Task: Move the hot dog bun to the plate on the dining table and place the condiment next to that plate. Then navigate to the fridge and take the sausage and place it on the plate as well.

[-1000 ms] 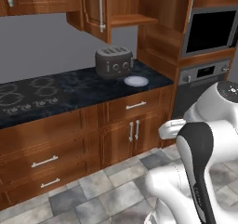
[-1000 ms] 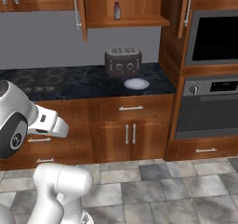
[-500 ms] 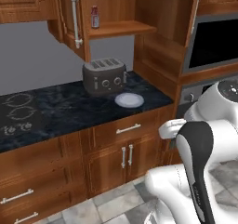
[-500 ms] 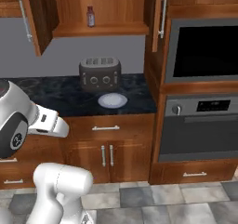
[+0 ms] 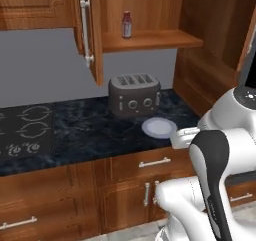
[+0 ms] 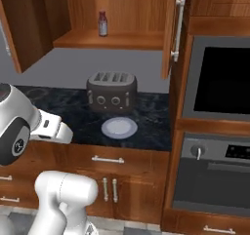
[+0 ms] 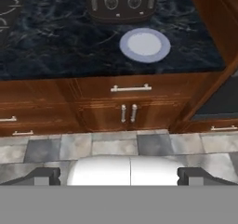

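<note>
The condiment (image 5: 126,24) (image 6: 102,23), a small dark red bottle with a white label band, stands upright on the shelf of an open wall cabinet above the counter. My gripper (image 7: 118,176) is open with nothing between its fingertips (image 7: 44,175). It hangs low in front of the lower cabinets and looks toward the counter, well below and short of the bottle. The hot dog bun, the plate, the dining table, the fridge and the sausage are out of view.
A dark toaster (image 5: 135,94) (image 6: 111,91) stands on the black counter (image 7: 56,37), with a small blue-grey plate (image 5: 159,128) (image 6: 119,127) (image 7: 145,45) in front of it. The cabinet doors (image 5: 90,30) (image 6: 173,29) hang open. A stove (image 5: 22,132) lies to the left, built-in ovens (image 6: 222,78) to the right.
The whole picture has shifted: the base has driven closer to the counter, so toaster, small plate and open cabinet loom larger. The gripper stays open.
</note>
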